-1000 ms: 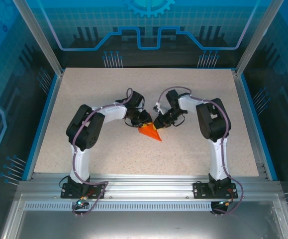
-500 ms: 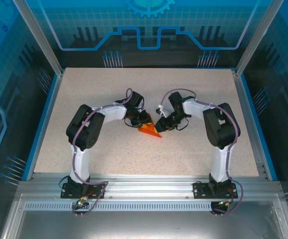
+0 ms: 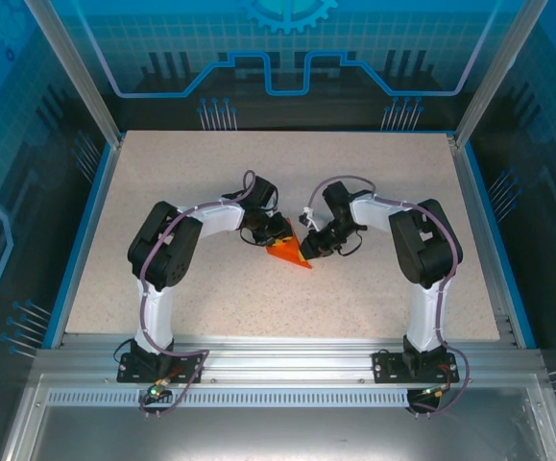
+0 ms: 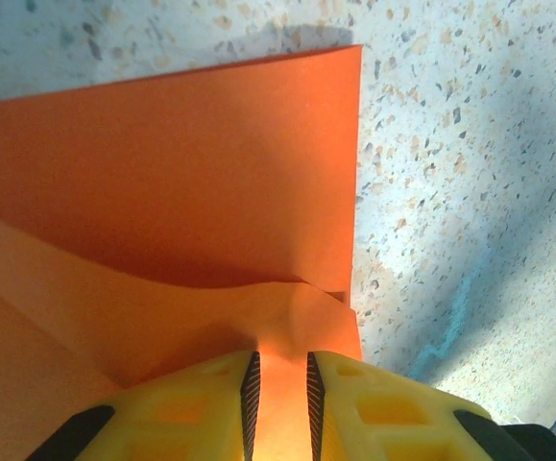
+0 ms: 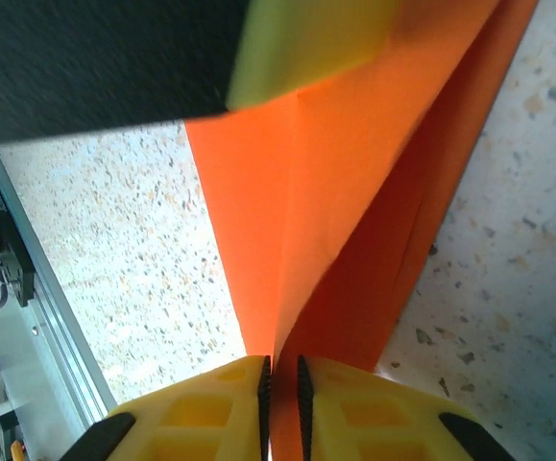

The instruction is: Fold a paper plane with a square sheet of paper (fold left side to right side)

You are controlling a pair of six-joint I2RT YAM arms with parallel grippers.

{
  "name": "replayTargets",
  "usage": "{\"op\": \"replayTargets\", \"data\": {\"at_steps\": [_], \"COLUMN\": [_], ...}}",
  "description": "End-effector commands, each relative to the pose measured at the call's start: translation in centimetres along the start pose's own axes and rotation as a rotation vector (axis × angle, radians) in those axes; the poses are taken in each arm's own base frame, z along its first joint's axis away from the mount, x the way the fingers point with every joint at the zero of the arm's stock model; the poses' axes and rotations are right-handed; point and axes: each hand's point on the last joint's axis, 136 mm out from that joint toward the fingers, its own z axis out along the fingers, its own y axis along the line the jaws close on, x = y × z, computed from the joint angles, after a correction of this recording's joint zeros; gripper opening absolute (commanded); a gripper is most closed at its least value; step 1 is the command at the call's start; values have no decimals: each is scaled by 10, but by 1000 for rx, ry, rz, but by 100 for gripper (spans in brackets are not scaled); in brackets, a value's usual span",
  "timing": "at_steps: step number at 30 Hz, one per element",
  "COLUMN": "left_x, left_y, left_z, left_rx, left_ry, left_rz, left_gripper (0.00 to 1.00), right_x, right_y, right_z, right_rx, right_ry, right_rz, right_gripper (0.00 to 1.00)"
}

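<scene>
Currently mid-fold: left gripper (image 4: 278,384) presses down and right gripper (image 5: 280,384) pinches the part-folded square sheet of paper (image 3: 290,256) at top-view frame centre; next probably needs carrying the flap across, then creasing.

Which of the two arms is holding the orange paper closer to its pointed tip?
The right arm's fingers, beside the sharp tip; the left arm's fingers press on the folded paper at its wider end.

Even light is falling from above on the pale tabletop (image 3: 162,192), with blue panels (image 3: 28,192) glowing around it. Close up, the paper (image 4: 191,163) is glowing orange and casting a soft shadow past its far edge. The right wrist view's top is smearing out of focus.
</scene>
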Motion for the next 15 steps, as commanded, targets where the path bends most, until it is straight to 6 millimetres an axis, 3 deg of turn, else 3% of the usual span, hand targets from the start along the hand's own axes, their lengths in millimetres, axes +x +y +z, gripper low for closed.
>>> {"op": "replayTargets", "data": {"at_steps": [1, 10, 15], "left_x": [3, 4, 5], "left_y": [22, 29, 30], "left_z": [8, 10, 10], "left_rx": [-48, -65, -66], "left_ry": [10, 7, 8], "left_rz": [-34, -42, -42], "left_gripper": [25, 25, 25], "right_x": [8, 30, 29], "right_y": [8, -5, -9], "right_z": [-2, 8, 5], "right_rx": [4, 22, 39], "right_ry": [6, 44, 52], "right_rz": [-6, 49, 72], "right_gripper": [14, 8, 7]}}
